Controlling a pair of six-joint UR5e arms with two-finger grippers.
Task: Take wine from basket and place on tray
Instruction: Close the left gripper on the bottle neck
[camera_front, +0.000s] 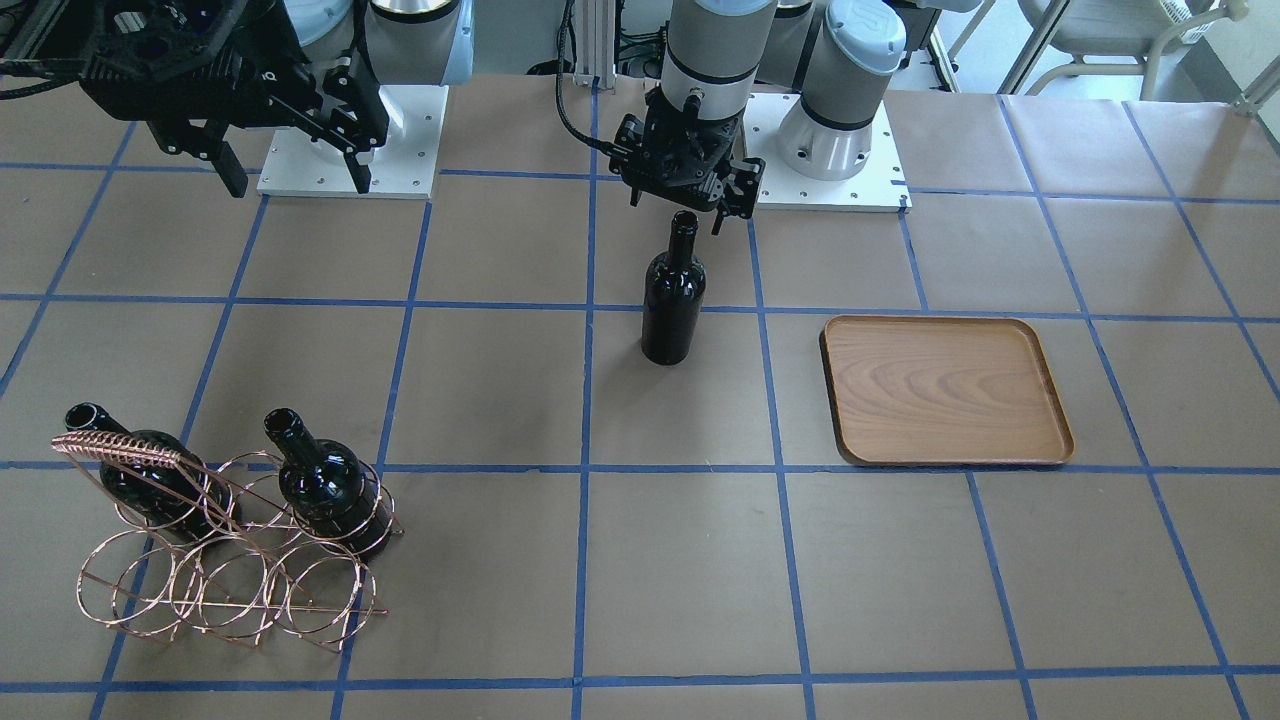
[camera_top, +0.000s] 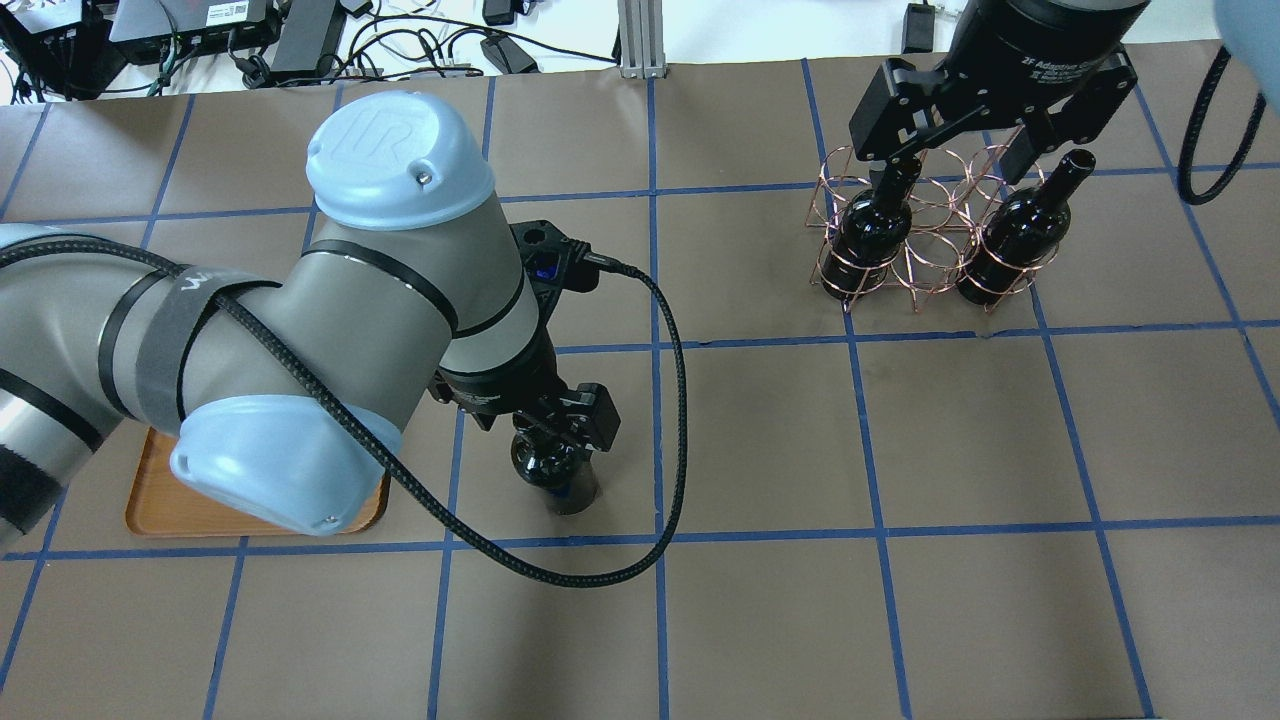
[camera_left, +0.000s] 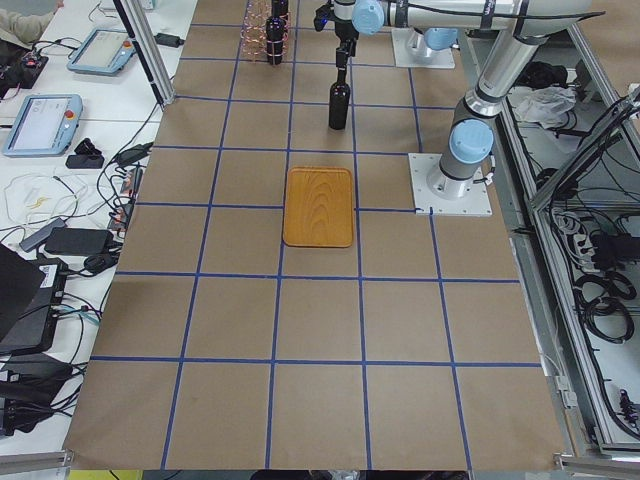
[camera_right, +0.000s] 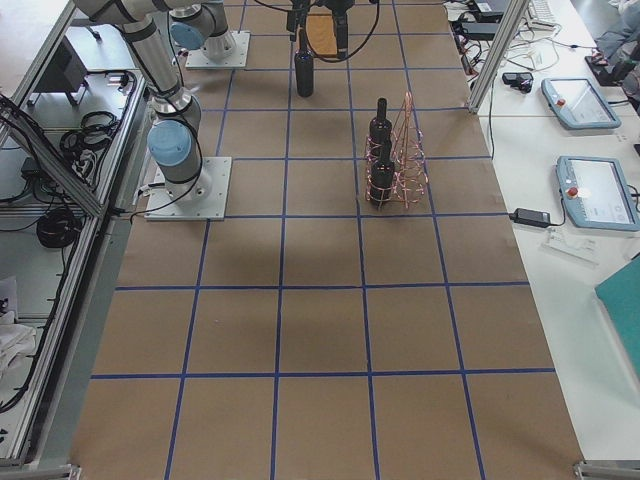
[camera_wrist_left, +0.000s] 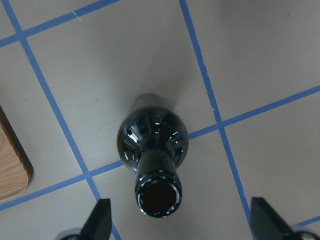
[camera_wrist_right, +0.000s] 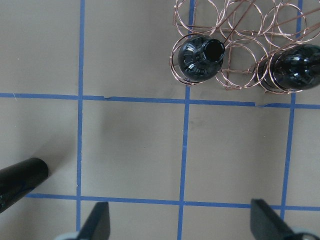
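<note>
Near rounded, grained wooden tray (camera_front: 945, 390) — glossy black wine (camera_front: 672, 300) upright.

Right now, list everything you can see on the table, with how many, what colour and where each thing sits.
loose bottle: one, glossy black, upright on the table between basket and tray, in neither.
basket bottles: two, glossy black, standing in the basket with an empty loop between them.
basket: one, copper wire, on the robot's right side of the table.
tray: one, light-brown wood, on the robot's left side, nothing on it.
table: one, brown paper cover with a blue tape grid.
left gripper: one, black, open, just above the loose bottle's mouth.
right gripper: one, black, open, raised on the basket's side, holding nothing.
</note>
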